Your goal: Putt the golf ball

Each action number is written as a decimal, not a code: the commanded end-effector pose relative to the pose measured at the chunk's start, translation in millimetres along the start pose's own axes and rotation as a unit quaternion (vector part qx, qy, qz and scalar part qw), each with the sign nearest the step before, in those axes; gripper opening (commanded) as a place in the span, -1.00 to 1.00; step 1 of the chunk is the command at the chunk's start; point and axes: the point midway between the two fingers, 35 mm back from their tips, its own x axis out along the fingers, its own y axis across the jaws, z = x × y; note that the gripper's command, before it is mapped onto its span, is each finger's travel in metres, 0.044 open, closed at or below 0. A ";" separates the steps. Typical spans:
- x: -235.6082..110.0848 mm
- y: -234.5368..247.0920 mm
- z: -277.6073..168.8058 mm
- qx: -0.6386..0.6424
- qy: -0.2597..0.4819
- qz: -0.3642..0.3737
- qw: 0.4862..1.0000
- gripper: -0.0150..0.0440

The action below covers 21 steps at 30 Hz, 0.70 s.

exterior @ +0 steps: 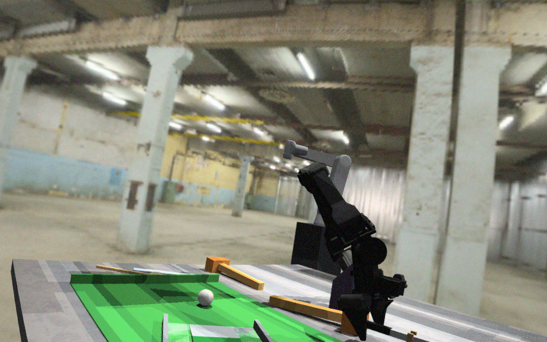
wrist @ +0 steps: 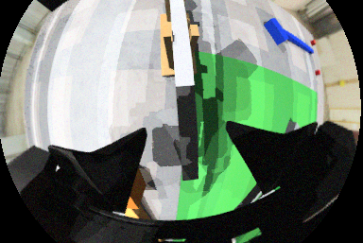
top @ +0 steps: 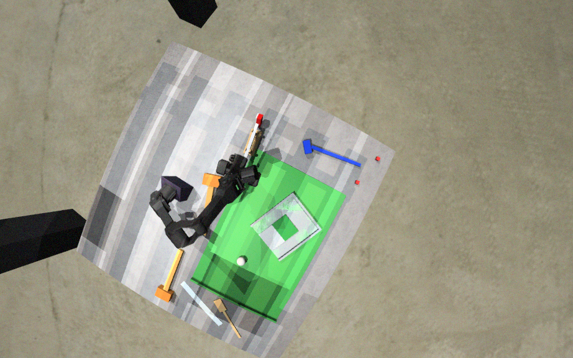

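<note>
The red putter has a red head [top: 259, 118], a white shaft [top: 248, 146] [wrist: 181, 39] and a dark grip [wrist: 187, 128]. It lies across a small wooden stand [top: 255, 138] [wrist: 166, 54] at the edge of the green mat [top: 279, 178] [exterior: 131, 306]. My gripper [top: 237, 169] [exterior: 369, 329] [wrist: 187, 129] is open and low, with one finger on each side of the dark grip. The white golf ball [top: 240, 260] [exterior: 205, 297] rests on the mat. The grey ramp [top: 299, 209] surrounds the raised green [top: 284, 225] in the mat's middle.
A blue putter [top: 330, 153] [wrist: 286, 35] and two small red cubes [top: 377, 158] lie beyond the mat. Two orange putters [top: 170, 276] [exterior: 237, 274] [exterior: 305, 308], a pale strip [top: 200, 302] and a tan putter [top: 227, 317] lie around it. A purple block [top: 177, 186] stands by the arm.
</note>
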 end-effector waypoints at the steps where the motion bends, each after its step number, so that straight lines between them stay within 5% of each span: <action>1: 8.7 2.3 -3.9 -0.003 0.004 0.002 1.000 1.00; 7: 10.9 2.4 -4.6 -0.003 0.004 0.002 1.000 1.00; 21: 8.3 1.1 -2.9 0.000 0.001 0.002 1.000 -0.25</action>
